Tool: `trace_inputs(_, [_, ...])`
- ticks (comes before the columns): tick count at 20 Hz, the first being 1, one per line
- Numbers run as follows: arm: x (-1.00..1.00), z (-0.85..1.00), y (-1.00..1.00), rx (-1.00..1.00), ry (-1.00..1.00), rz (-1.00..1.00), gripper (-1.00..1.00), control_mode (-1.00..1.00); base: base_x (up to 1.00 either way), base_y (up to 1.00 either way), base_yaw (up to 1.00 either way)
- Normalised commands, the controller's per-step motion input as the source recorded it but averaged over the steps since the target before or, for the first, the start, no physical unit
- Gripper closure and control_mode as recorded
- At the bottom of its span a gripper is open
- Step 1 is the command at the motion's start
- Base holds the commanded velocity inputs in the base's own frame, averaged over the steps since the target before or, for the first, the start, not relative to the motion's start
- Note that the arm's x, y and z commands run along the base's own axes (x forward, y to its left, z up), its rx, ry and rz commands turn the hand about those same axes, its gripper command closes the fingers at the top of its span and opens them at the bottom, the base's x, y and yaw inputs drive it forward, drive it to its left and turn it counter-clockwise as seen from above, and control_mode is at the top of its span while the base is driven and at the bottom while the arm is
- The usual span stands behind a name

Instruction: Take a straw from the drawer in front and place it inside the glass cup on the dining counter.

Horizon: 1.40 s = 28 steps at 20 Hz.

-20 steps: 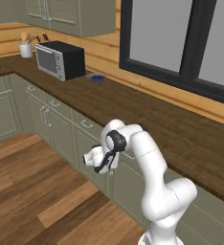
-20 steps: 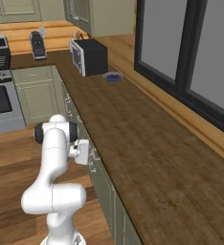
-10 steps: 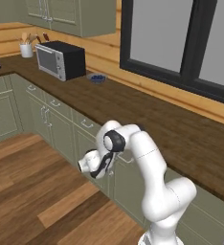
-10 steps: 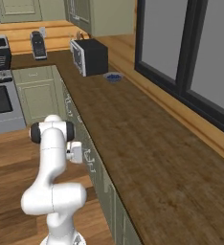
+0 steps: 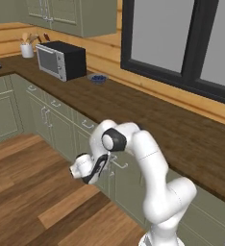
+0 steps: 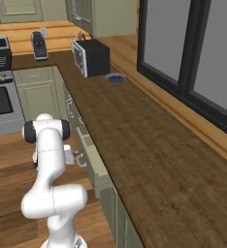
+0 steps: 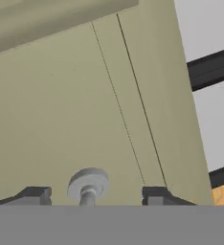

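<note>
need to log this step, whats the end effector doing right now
End effector: jaws apart on either side of the drawer handle; whether they grip it cannot be told.

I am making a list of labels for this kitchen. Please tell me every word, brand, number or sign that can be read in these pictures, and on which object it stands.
There is no text that can be read.
microwave: front and side are plain, with no brand or digits visible.
stove: its control panel shows small light marks, too blurred to read.
drawer: plain sage-green panel, no label.
</note>
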Motion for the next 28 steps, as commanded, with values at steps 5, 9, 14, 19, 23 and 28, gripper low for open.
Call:
trace_inputs(5, [-0.8, 0.39, 0.55, 0.08, 0.01, 0.0, -1.0, -1.0, 0.0, 0.0, 0.0])
trace_inputs(9, [-0.85, 0.35, 0.61, 0.15, 0.08, 0.0, -1.0, -1.0, 0.0, 0.0, 0.0])
trace_inputs(14, [-0.61, 0.85, 0.1, 0.25, 0.02, 0.0, -1.0, -1.0, 0.0, 0.0, 0.0])
trace_inputs(19, [-0.29, 0.73, -0.64, 0.32, 0.04, 0.0, -1.0, -1.0, 0.0, 0.0, 0.0])
trace_inputs(23, [0.0, 0.39, -0.79, 0.37, 0.07, 0.0, -1.0, -1.0, 0.0, 0.0, 0.0])
trace_inputs(28, [0.0, 0.57, -0.35, 0.32, -0.02, 0.04, -1.0, -1.0, 0.0, 0.0, 0.0])
